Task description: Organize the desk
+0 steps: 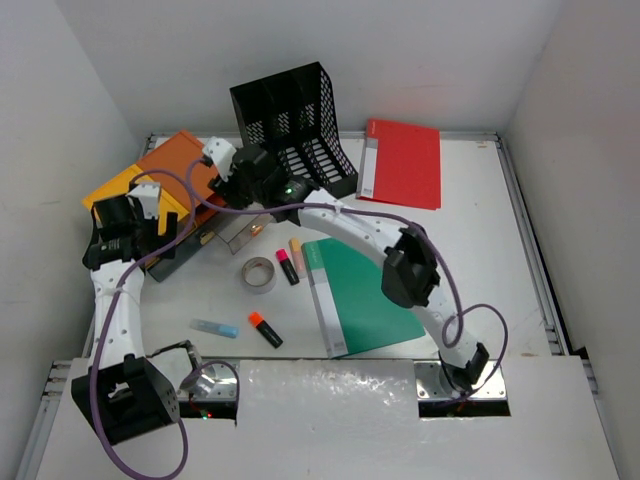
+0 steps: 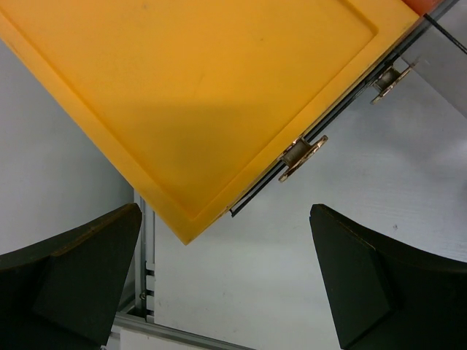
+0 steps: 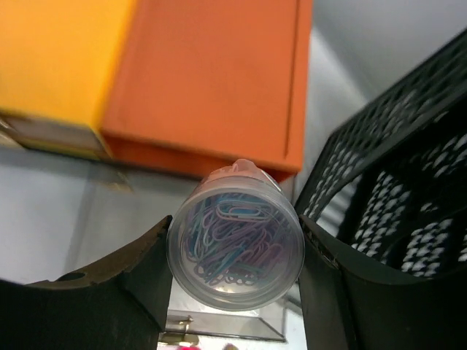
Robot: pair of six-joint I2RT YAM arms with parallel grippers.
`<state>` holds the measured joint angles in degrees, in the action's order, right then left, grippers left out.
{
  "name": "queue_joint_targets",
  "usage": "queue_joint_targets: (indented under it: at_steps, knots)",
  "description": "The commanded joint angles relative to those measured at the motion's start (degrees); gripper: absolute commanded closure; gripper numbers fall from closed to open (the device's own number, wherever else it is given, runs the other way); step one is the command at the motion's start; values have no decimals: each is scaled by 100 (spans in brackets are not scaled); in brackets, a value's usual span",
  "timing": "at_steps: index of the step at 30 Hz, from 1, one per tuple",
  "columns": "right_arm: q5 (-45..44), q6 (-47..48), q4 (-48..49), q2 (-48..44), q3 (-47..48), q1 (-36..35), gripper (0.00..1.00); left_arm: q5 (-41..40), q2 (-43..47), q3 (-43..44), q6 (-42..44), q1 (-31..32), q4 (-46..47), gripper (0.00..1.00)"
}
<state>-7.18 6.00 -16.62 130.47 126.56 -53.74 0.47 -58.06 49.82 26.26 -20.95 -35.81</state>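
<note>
Spanning the middle of the top view, the desk (image 1: 470, 250) lies white under both my arms. At its upper left my right gripper (image 3: 233, 251) clamps a jar (image 3: 237, 219) of paperclips between box (image 3: 211, 80) and rack (image 3: 408, 168); my left gripper (image 2: 226, 281) hangs released near the box's yellow corner.

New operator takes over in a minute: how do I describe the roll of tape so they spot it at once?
Find the green folder in the middle of the desk. Just left of its top corner the roll of tape lies flat. It is the only ring there; the markers beside it are short sticks.
</note>
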Motion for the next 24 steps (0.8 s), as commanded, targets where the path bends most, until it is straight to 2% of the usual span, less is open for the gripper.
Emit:
queue_joint_targets:
  at_steps: [1, 9, 19, 20, 22, 23, 24]
  knots:
    - [15, -55, 623, 162, -175, -14, 100, -21, 155, -69, -60, -23, 180, 0]
    - [226, -231, 572, 654, 70, 56, 99, -21, 129, -183, -77, -23, 285, 0]
    - [208, -398, 555, 927, 9, 83, 82, -21, 102, -192, -25, -32, 320, 0]
    - [208, -407, 590, 936, 9, 83, 74, -47, 93, -184, -16, -32, 329, 0]
    - [235, -433, 616, 962, 35, 83, 68, -179, 93, -192, -7, -32, 347, 0]
    - [243, -442, 599, 980, 53, 83, 56, -188, 85, -192, 2, -32, 338, 0]
    - [252, -450, 573, 971, 96, 83, 49, -205, 85, -184, 2, -23, 338, 0]
